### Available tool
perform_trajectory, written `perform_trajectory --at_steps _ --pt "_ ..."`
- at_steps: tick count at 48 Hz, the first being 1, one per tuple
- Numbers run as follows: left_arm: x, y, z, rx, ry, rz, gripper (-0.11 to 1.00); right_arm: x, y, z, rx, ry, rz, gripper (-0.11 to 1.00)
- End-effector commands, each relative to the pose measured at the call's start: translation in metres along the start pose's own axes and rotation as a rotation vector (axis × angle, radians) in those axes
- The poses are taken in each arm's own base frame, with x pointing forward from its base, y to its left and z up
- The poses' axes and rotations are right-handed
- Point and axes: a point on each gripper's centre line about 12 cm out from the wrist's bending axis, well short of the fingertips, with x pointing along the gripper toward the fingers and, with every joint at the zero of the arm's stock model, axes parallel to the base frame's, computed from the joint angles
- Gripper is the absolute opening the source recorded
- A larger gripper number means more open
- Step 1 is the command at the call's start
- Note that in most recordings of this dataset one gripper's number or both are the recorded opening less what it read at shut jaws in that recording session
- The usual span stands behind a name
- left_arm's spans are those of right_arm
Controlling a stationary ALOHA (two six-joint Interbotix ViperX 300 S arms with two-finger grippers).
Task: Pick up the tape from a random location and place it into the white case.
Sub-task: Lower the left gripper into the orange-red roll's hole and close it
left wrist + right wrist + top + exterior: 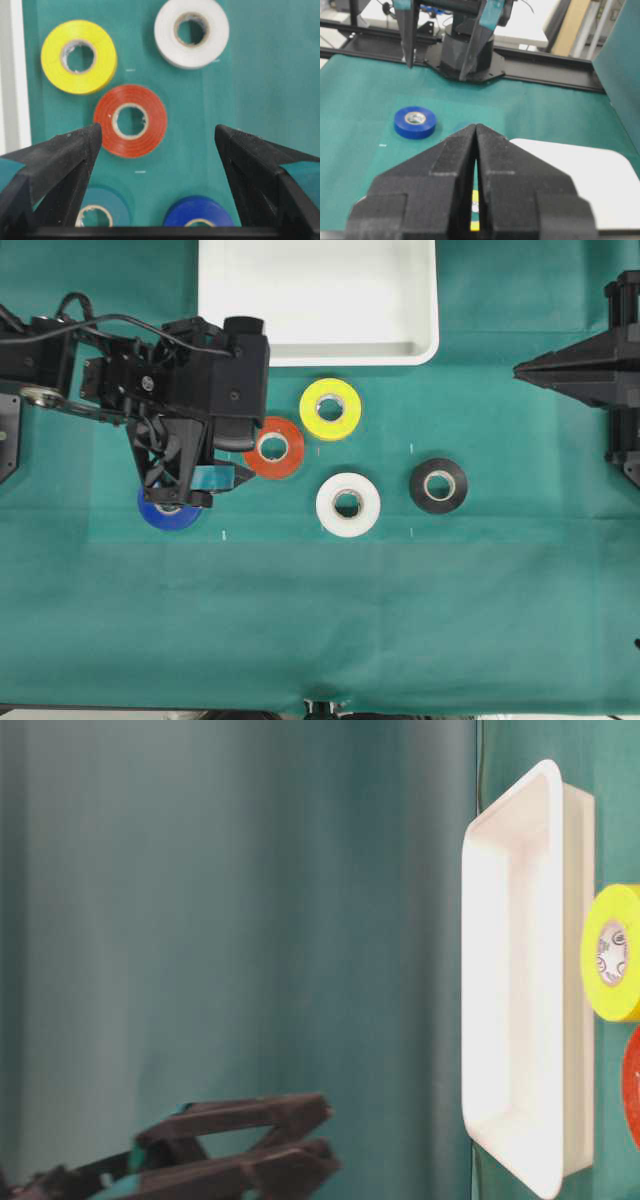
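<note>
Tape (275,448), an orange-red flat ring with a pale inner core, lying flat on the green cloth-covered table (320,620), well clear of the wide shallow white plastic case (318,348) at its 12 o'clock in the overhead view. Unheld, nothing gripping it. Yellow roll of tape (331,409) just beside it at 1 o'clock, white roll (348,504) near at 4 o'clock, black roll (438,485) further off toward 3 o'clock, blue roll (168,512) at 8 o'clock, partly under the left arm.

Left gripper (222,462) hovering at the tape's 9 o'clock edge in the overhead view, black fingers spread as wide as they go, empty. In the left wrist view, tape (130,120) seen between the two finger tips but nearer the left one, with the yellow roll (79,56) at 11 o'clock, the white roll (191,31) at 1 o'clock and the blue roll (199,214) at 5 o'clock.

Right gripper (476,131) parked at the right edge, fingers pressed together, nothing between them, with a corner of the white case (580,172) showing at its 3 o'clock in the right wrist view.
</note>
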Motion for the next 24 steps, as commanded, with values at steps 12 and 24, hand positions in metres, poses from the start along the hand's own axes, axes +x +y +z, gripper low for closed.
perform_trajectory --at_steps 12,24 --pt "0.027 0.002 -0.013 -0.002 0.037 0.005 0.98 0.003 0.0 0.011 0.003 -0.025 -0.002 0.0" --pt "0.06 0.002 -0.025 0.0 0.07 0.006 0.98 0.003 0.0 0.009 0.002 -0.018 -0.002 0.0"
